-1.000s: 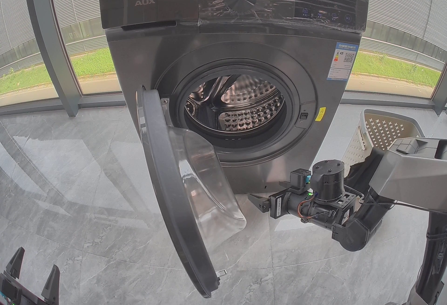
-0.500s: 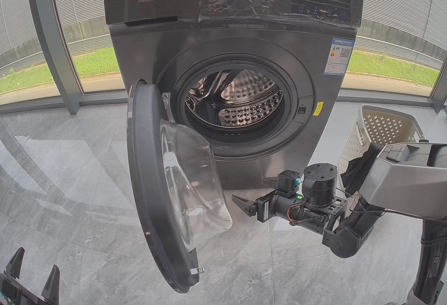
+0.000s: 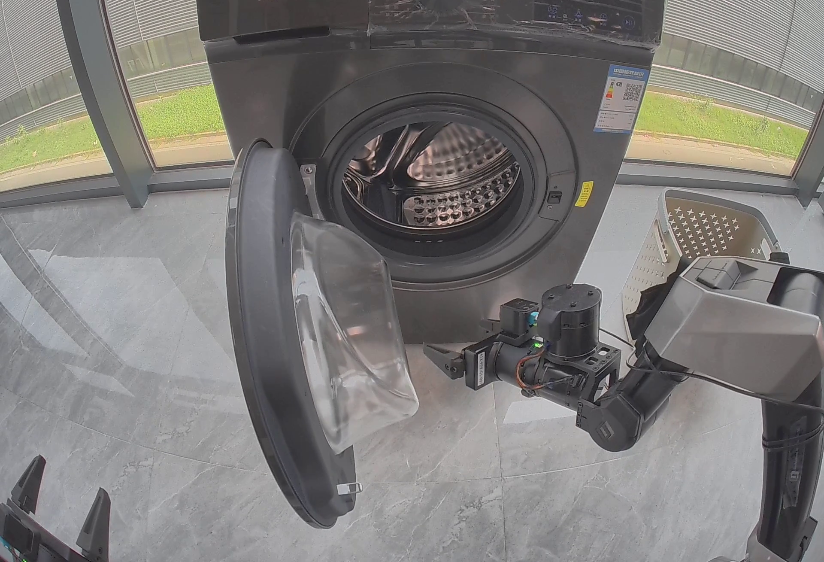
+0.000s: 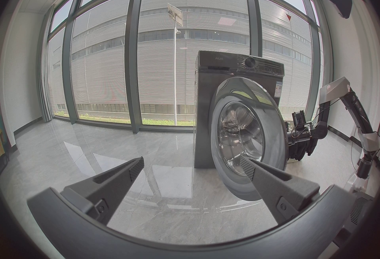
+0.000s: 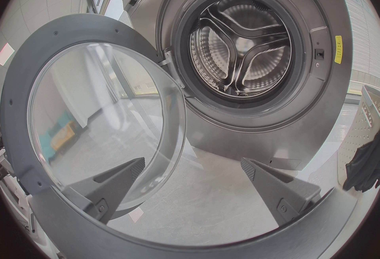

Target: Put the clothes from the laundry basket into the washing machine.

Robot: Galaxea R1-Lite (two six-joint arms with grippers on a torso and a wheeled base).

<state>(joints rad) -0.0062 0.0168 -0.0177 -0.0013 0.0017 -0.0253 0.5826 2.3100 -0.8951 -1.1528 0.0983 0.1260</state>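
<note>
The grey washing machine (image 3: 429, 117) stands with its round door (image 3: 283, 332) swung open to the left, and its steel drum (image 3: 433, 177) holds nothing. A white laundry basket (image 3: 712, 229) sits on the floor to the machine's right, with dark clothes (image 3: 657, 302) hanging over its near rim. My right gripper (image 3: 442, 358) hovers open and holding nothing, low in front of the machine and just right of the door's glass bowl. In the right wrist view the right gripper (image 5: 192, 161) faces the door (image 5: 79, 113), the drum (image 5: 241, 46) and a dark garment (image 5: 364, 168). My left gripper (image 3: 60, 499) is open at the bottom left, far from the machine.
Polished grey floor tiles (image 3: 129, 315) stretch wide to the left of the door. Tall windows with a dark pillar (image 3: 86, 57) stand behind the machine. The open door juts toward me, narrowing the space before the drum. In the left wrist view the machine (image 4: 237, 74) stands far off.
The door has swung further open to the left. My right gripper has moved left and slightly toward the machine. The head view has shifted a little. The left gripper has stayed still.
</note>
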